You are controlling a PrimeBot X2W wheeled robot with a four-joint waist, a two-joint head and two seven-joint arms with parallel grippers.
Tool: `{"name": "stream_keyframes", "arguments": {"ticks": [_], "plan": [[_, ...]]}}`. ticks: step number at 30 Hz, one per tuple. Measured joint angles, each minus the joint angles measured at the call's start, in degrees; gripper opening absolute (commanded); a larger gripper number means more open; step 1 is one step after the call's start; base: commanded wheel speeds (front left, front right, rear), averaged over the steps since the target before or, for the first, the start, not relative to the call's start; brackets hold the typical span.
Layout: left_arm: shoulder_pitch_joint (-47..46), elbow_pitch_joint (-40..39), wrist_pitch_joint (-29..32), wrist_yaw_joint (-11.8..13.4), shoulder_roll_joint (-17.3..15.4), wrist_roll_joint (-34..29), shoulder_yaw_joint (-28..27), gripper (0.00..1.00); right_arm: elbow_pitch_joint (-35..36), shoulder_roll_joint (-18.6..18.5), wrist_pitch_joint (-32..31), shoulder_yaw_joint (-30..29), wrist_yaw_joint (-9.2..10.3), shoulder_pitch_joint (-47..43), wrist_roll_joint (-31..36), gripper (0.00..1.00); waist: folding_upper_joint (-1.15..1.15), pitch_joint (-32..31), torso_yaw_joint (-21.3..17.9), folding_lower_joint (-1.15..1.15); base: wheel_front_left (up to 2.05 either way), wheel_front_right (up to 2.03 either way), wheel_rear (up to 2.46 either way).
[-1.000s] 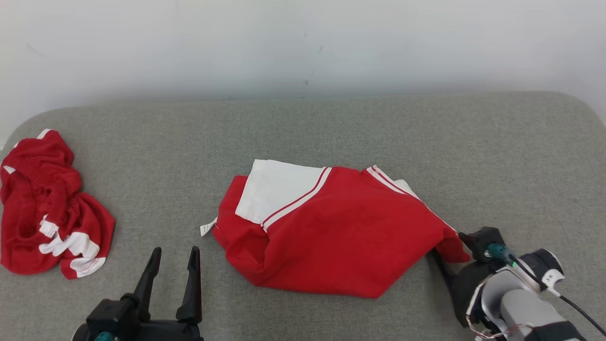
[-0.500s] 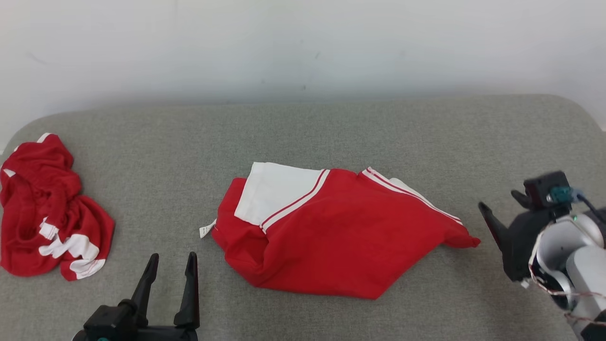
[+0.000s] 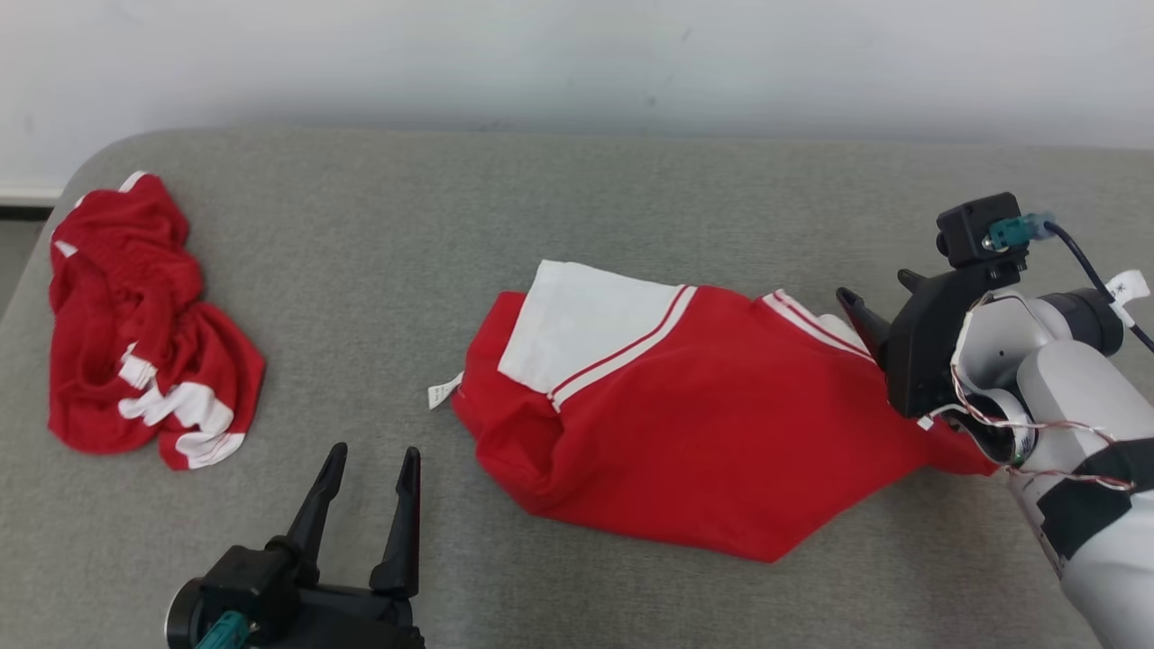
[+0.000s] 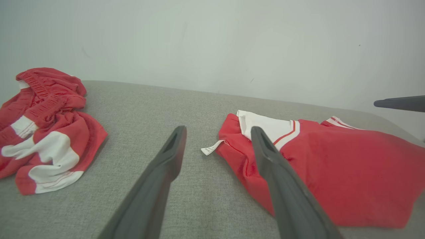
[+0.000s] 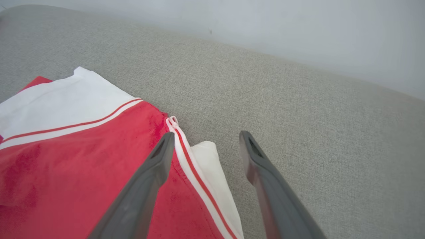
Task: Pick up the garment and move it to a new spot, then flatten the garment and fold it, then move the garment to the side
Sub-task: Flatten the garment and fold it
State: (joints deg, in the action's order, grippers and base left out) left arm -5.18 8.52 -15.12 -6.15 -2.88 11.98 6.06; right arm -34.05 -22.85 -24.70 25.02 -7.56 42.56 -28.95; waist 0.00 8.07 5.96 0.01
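The garment [image 3: 685, 424], red with white panels and stripes, lies folded in the middle of the grey padded surface [image 3: 379, 225]. It also shows in the left wrist view [image 4: 348, 172] and in the right wrist view [image 5: 83, 166]. My right gripper [image 3: 873, 284] is open above the garment's right end, its fingers [image 5: 206, 133] straddling the white striped edge with nothing between them. My left gripper [image 3: 374, 451] is open at the lower left. It stands apart from the garment's left end, and a small white label [image 4: 209, 150] lies ahead of its fingers [image 4: 218, 129].
A second, crumpled red and white garment [image 3: 135, 324] lies at the far left of the surface, also visible in the left wrist view [image 4: 43, 126]. A pale wall [image 3: 577, 63] runs along the back. The surface's rounded left edge [image 3: 36, 261] drops to the floor.
The head camera has shifted, so the whole picture slid. My right gripper has risen from the garment's right corner, swung out, and come back over its right end. The left gripper has kept still.
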Motion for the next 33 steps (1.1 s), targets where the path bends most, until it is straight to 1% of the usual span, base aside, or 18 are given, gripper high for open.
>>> {"name": "stream_keyframes", "arguments": {"ticks": [3, 6, 10, 14, 15, 16, 17, 24, 26, 30, 33], "plan": [[-0.36, -0.25, 0.00, -0.25, 0.00, -0.05, 0.85, 1.00, -3.85, 0.91, 0.02, 0.75, 0.00, 2.57, -1.52, 1.00, 0.00, 1.18, 1.63, 0.00, 0.00, 0.00, 0.00], [-0.79, -0.69, 0.00, -0.26, -0.02, 0.01, 1.45, 1.00, -6.83, 0.89, -0.09, 2.66, 0.00, 5.11, -1.88, 1.00, 0.00, 2.47, 3.19, 0.00, 0.00, 0.00, 0.00], [-1.48, -1.30, 0.00, -0.26, -0.01, 0.05, 2.20, 1.00, -11.01, 1.40, -1.83, 4.27, 0.00, 6.75, -3.57, 1.00, 0.00, 4.39, 4.88, 0.00, 0.00, 0.00, 0.00], [-1.86, -1.64, 0.00, -0.23, -0.01, 0.05, 2.32, 1.00, -12.41, 2.61, -3.53, 6.75, 0.00, 7.11, -6.31, 1.00, 0.00, 6.17, 6.00, 0.01, 0.00, 0.00, 0.00], [-1.97, -1.65, 0.00, -0.15, -0.01, 0.05, 2.30, 1.00, -12.27, 2.68, -3.33, 7.54, 0.00, 7.22, -6.68, 0.53, 0.00, 6.52, 6.18, 0.00, 0.00, 0.00, 0.00], [-2.05, -1.65, 0.00, 0.04, -0.01, 0.05, 2.30, 1.00, -12.06, 2.61, -2.77, 8.23, 0.00, 7.39, -7.04, 0.24, 0.00, 6.84, 6.32, 0.00, 0.00, 0.00, 0.00], [-2.16, -1.64, 0.00, 0.09, -0.01, 0.05, 2.25, 1.00, -11.81, 2.43, -2.14, 9.11, 0.00, 7.60, -7.27, 0.00, 0.00, 7.07, 6.40, 0.00, 0.00, 0.00, 0.00], [-2.61, -1.15, 0.01, 0.34, 0.01, 0.05, 1.48, 1.00, -10.62, 0.68, 4.08, 15.73, 0.00, 8.82, -6.42, 0.00, 0.00, 6.35, 5.55, 0.00, 0.00, 0.00, 0.00], [-2.61, -0.98, 0.00, 0.35, 0.00, 0.04, 1.12, 1.00, -10.01, 0.54, 6.95, 17.38, 0.00, 9.49, -6.28, 0.00, 0.00, 5.72, 5.21, -0.01, 0.00, 0.00, 0.00], [-2.53, -0.42, 0.00, 0.35, 0.00, 0.00, 0.46, 1.00, -8.79, 0.30, 17.42, 19.67, 0.00, 12.31, -3.90, 0.00, 0.00, 4.29, 4.55, 0.00, 0.00, 0.00, 0.00], [-2.24, -0.13, 0.00, 0.35, 0.01, -0.33, -0.08, 1.00, -8.25, 0.41, 28.02, 21.16, 0.00, 14.52, -0.24, 0.00, 0.00, 3.06, 4.00, -0.01, 0.00, 0.00, 0.00]]}}
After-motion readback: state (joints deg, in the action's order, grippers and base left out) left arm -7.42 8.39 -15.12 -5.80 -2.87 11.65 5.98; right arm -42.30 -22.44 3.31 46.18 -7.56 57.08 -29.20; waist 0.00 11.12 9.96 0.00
